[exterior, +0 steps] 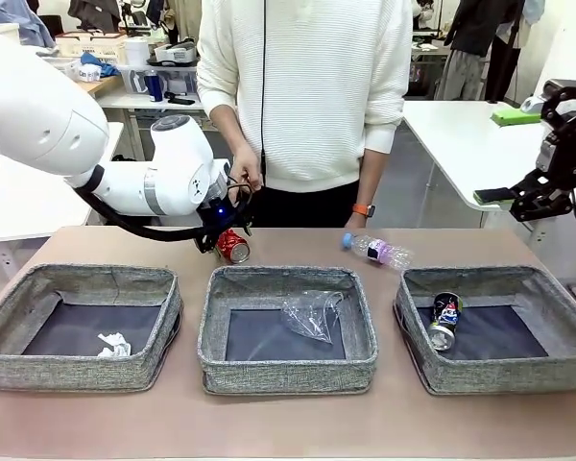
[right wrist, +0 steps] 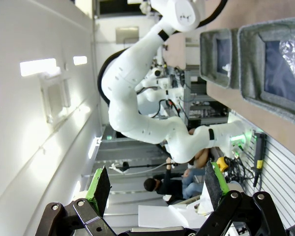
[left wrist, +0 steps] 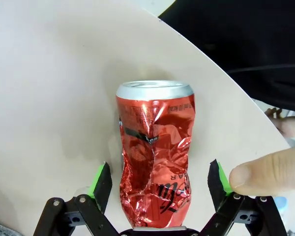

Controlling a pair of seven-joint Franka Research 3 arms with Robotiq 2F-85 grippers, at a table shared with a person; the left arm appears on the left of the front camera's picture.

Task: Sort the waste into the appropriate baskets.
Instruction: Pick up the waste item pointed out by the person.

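Observation:
A crushed red can (exterior: pixel 232 246) (left wrist: pixel 155 157) lies on the table behind the middle basket (exterior: pixel 288 370). My left gripper (exterior: pixel 221 235) (left wrist: pixel 159 166) straddles it, jaws apart with a small gap on each side. A clear plastic wrapper (exterior: pixel 314 312) lies in the middle basket. The left basket (exterior: pixel 77 370) holds a white paper wad (exterior: pixel 112 345). A dark can (exterior: pixel 444 322) is in the right basket (exterior: pixel 499 376). On the table behind, between those two baskets, lies a small bottle (exterior: pixel 377 251). My right gripper (exterior: pixel 533 197) (right wrist: pixel 157 182) hangs open and empty, high at the right.
A person in a white sweater stands at the far edge, one hand (exterior: pixel 245 178) just above my left gripper. A fingertip (left wrist: pixel 265 172) of theirs rests against one of its fingers. White side tables stand to the left and right.

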